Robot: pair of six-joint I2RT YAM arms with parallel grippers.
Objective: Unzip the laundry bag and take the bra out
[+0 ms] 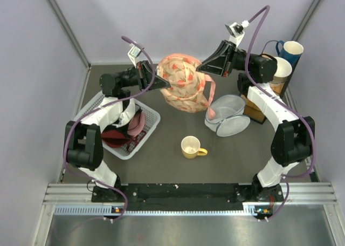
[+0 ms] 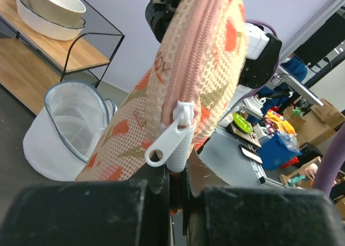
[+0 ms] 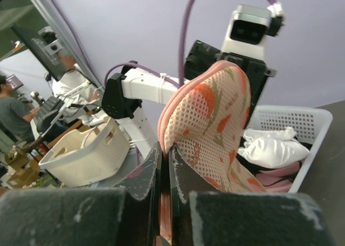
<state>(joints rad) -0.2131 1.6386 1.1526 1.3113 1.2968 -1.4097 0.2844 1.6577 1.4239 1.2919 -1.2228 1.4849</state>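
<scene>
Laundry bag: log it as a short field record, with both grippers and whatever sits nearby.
bag: held up by two opposite edges, strap dangling
pull: hangs loose; zipper above it is closed
left gripper: shut on the bag edge just below the pull
right gripper: shut on the opposite edge
nearby: mesh container, mug, basket with clothes
</scene>
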